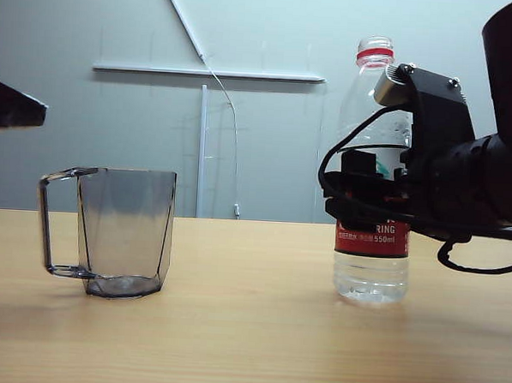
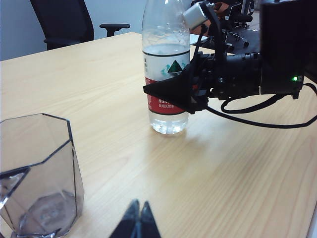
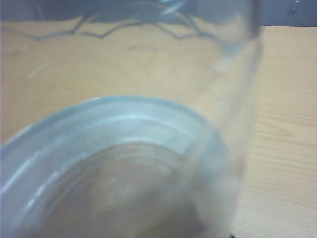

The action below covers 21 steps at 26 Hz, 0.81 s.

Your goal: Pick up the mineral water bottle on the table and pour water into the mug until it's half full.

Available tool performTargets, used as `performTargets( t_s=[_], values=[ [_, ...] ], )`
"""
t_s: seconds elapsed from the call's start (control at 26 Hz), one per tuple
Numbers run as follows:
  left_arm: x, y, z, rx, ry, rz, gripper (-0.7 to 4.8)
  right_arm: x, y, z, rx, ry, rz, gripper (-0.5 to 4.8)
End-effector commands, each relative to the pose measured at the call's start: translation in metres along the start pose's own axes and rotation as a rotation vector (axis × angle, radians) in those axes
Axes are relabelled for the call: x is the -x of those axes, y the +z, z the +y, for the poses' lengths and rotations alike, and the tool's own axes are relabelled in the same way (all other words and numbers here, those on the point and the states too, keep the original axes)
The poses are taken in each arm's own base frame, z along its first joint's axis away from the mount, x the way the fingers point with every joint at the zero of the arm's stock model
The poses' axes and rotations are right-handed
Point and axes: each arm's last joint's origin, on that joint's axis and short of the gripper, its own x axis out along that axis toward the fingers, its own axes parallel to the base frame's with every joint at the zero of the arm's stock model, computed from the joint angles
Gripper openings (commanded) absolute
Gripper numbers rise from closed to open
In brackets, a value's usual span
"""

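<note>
The mineral water bottle stands upright on the table, uncapped, with water inside. My right gripper reaches in from the right at label height. One black finger lies across the front of the bottle and the other is hidden behind it. Whether the pads press on it does not show. The bottle fills the right wrist view, blurred. The smoky grey mug stands empty to the left, handle turned away from the bottle. My left gripper hovers shut beside the mug.
The right arm's black cable hangs just above the table beside the bottle. A black office chair stands beyond the table's far edge. Bare wood lies between mug and bottle.
</note>
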Motion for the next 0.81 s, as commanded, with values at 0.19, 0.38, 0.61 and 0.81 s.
performTargets(
  t_s=[0.19,0.38,0.61,0.81],
  values=[
    [0.000,0.002,0.000,0.003,-0.002,-0.010,-0.02,0.005,0.003,0.000,-0.006,0.003,-0.026,2.41],
    [0.000,0.002,0.002,0.005,0.018,-0.009,-0.02,0.012,0.010,0.002,0.066,0.026,-0.071,2.41],
    [0.001,0.001,0.016,0.017,0.174,-0.005,-0.02,0.012,0.036,0.024,0.315,0.089,-0.064,2.40],
    [0.001,0.001,0.017,0.018,0.181,-0.005,-0.02,-0.004,0.054,0.042,0.456,0.130,0.015,2.38]
  ],
)
